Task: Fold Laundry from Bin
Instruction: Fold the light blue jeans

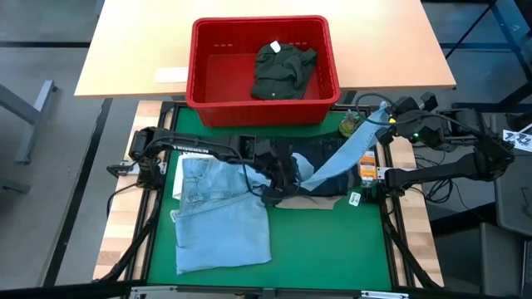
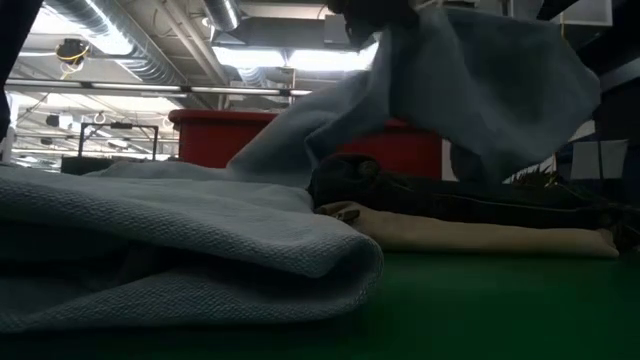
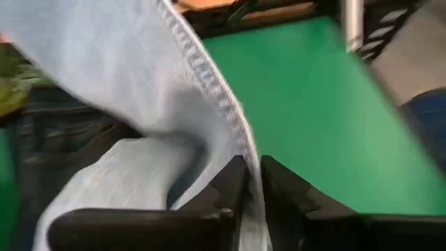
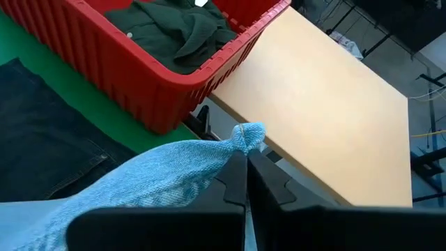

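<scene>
Light blue jeans [image 1: 220, 212] lie spread on the green mat [image 1: 332, 249] at the left. One of their legs [image 1: 353, 149] runs raised from my left gripper [image 1: 278, 184] at the mat's middle to my right gripper [image 1: 384, 118] at the far right. Both grippers are shut on this leg. Under it lie dark navy jeans [image 1: 328, 151] on folded beige trousers [image 1: 320, 201]. The red bin [image 1: 264, 71] stands behind the mat and holds a dark olive-green piece [image 1: 283, 68]. The low view shows the raised leg [image 2: 450, 80] above the navy jeans [image 2: 450, 195]. My left gripper pinches the leg's stitched side edge [image 3: 240, 150] between its two fingers, where the leg leaves the spread part of the jeans. The cloth rises away from the fingers toward the other gripper. My right gripper pinches the leg's far end, bunched into a small knob [image 4: 248, 136] that sticks out past the fingertips. The end is lifted clear of the mat, and the leg slopes down from it toward the mat's middle, fairly taut.
The bin rests on a light wooden tabletop [image 1: 391, 50] behind the mat, with a white label [image 1: 172, 75] beside it. Small orange and green items [image 1: 366, 166] lie at the mat's right edge. The mat's near right part is bare green.
</scene>
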### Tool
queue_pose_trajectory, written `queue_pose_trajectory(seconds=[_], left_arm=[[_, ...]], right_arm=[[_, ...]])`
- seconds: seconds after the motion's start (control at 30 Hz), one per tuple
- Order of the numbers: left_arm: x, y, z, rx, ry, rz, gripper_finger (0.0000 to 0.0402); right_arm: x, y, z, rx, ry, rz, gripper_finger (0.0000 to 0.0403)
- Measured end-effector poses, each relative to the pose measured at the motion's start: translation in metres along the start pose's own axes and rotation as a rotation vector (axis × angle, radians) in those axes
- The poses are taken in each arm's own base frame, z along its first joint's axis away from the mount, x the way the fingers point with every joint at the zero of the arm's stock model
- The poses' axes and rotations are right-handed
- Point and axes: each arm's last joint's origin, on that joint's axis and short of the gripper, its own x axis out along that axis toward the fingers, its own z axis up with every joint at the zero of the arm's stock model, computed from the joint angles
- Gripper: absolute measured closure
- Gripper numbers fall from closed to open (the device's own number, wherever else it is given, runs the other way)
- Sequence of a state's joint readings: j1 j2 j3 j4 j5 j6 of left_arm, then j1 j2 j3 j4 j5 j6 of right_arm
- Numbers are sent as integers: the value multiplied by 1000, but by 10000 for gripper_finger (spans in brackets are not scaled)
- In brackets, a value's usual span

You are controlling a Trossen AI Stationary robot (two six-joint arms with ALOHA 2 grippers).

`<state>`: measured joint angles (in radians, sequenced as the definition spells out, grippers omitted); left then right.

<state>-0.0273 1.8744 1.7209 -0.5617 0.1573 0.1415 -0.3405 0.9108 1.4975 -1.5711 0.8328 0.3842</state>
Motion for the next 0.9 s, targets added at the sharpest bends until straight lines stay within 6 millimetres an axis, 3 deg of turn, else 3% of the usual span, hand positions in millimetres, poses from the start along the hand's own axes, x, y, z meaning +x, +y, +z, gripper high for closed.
queue_pose_trajectory(seconds=[0.17,0.4,0.7,0.9], left_arm=[[3,-9,0,40,23,162,318],[-2,-3,5,20,-11,321,276],[-42,12,8,-12,-11,374,274],[-78,14,-9,-59,157,327,274]], right_arm=[[0,0,0,0,-1,-3,402],[0,-2,1,0,-22,-54,402],[-1,-6,3,-32,-97,-255,402],[-1,-7,4,-144,-95,-298,402]])
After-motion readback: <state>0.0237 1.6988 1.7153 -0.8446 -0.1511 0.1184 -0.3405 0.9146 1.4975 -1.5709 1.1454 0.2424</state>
